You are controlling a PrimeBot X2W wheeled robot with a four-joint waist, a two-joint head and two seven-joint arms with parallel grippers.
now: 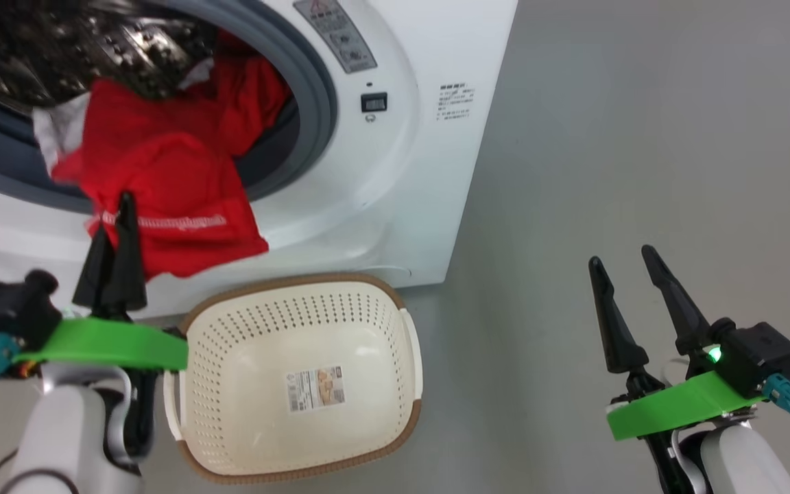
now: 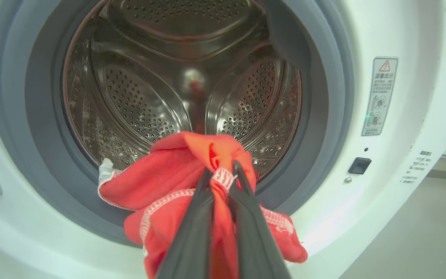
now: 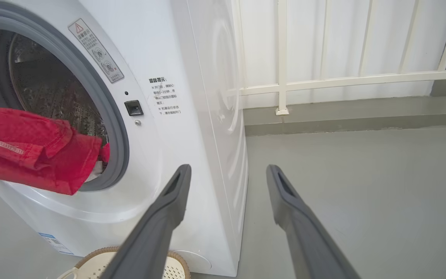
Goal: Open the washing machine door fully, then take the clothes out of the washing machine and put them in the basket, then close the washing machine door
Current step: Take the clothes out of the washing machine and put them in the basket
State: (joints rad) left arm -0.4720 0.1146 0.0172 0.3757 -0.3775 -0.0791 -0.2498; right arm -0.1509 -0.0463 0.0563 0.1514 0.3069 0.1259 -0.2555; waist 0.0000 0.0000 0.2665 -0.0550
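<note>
Left gripper (image 1: 115, 218) is up at the mouth of the washing machine (image 1: 429, 178), jaws pinched tight on a fold of the red clothes (image 1: 182, 178)! The bundle spills out of the drum and drapes over the machine's front lip, with a whitish scrap at its left edge. Just below the machine's opening, the basket (image 1: 299, 283) sits on the floor (image 1: 642, 137). Right of the machine, the right gripper (image 1: 621, 257) hovers, jaws spread wide, holding nothing.
</note>
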